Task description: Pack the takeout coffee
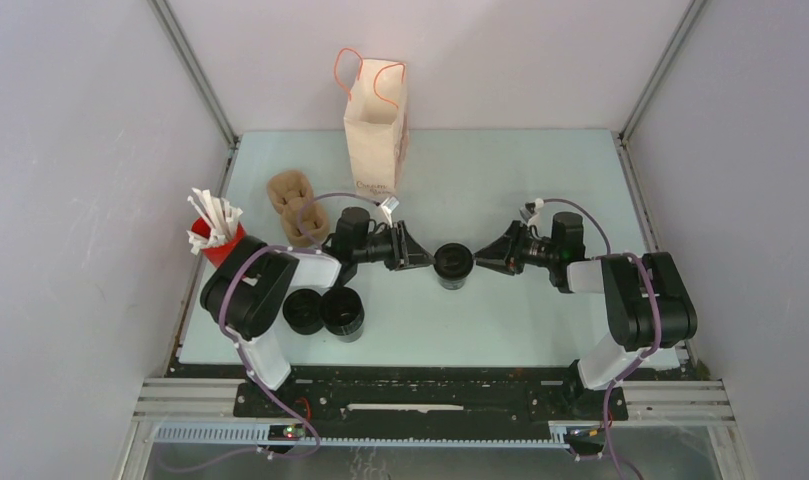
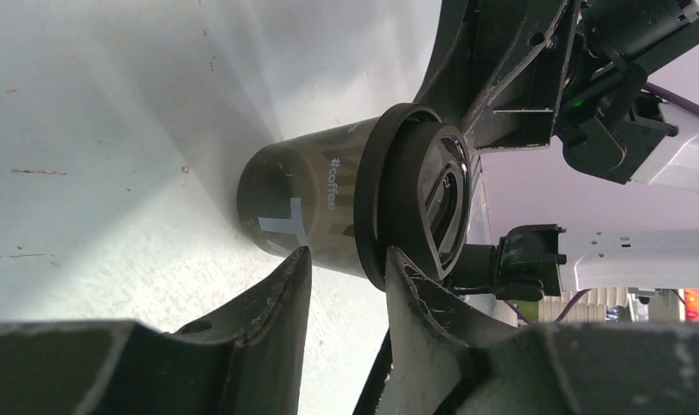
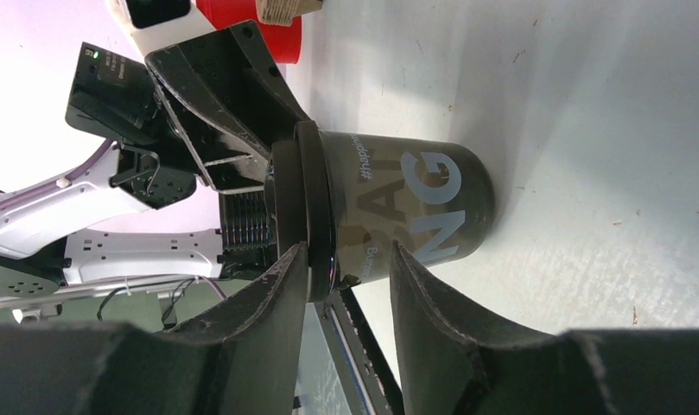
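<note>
Nearest the arm bases we see a stack of lids right beside the spare cups (image 1: 342, 312). Both are black, standing on the pale table (image 1: 540, 180) by the left arm.

Further in, the coffee cup (image 1: 451, 266) stands upright mid-table with its lid on, between the two grippers. The left gripper (image 1: 426, 257) sits at its left side, jaws parted with nothing between them — in the wrist view its fingertips (image 2: 287, 285) reach just to the lid rim. The right gripper (image 1: 478, 258) faces it from the other side, also spread and gripping nothing. We cannot tell whether either touches the cup.

Beyond, at the left edge, stands a red cup (image 1: 218, 250) of white sticks (image 1: 212, 215), then a brown cup carrier (image 1: 295, 208). Farthest back, a paper bag (image 1: 375, 140) stands upright.
</note>
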